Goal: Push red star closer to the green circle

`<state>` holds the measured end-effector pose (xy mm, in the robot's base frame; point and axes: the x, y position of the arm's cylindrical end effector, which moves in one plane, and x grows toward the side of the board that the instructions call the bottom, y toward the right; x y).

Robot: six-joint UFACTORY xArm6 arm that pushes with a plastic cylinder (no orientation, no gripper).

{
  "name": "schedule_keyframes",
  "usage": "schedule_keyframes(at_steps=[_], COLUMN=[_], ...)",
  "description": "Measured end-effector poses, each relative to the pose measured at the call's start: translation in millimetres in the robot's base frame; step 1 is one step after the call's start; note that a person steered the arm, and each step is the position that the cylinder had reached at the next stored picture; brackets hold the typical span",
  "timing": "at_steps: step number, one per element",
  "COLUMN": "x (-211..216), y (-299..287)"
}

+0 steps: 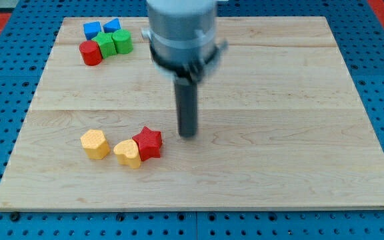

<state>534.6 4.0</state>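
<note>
The red star (148, 142) lies at the lower left of the wooden board, touching a yellow heart-shaped block (128, 153) on its left. The green circle (105, 47) stands in a cluster at the view's top left, at the right end, with a green block between it and a red cylinder (91, 53). My tip (189, 135) rests on the board just right of the red star, a small gap apart from it. The rod rises to the grey arm body at the view's top.
A second yellow block (95, 143) lies left of the yellow heart. Two blue blocks (93, 29) (113, 26) sit behind the green ones at the top left. The board (279, 133) has blue flooring around it.
</note>
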Motion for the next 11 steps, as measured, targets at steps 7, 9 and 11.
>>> schedule_keyframes(at_steps=[7,9,11], x=[-63.7,-38.6,-104.1], y=[-129.8,-24.3,3.6])
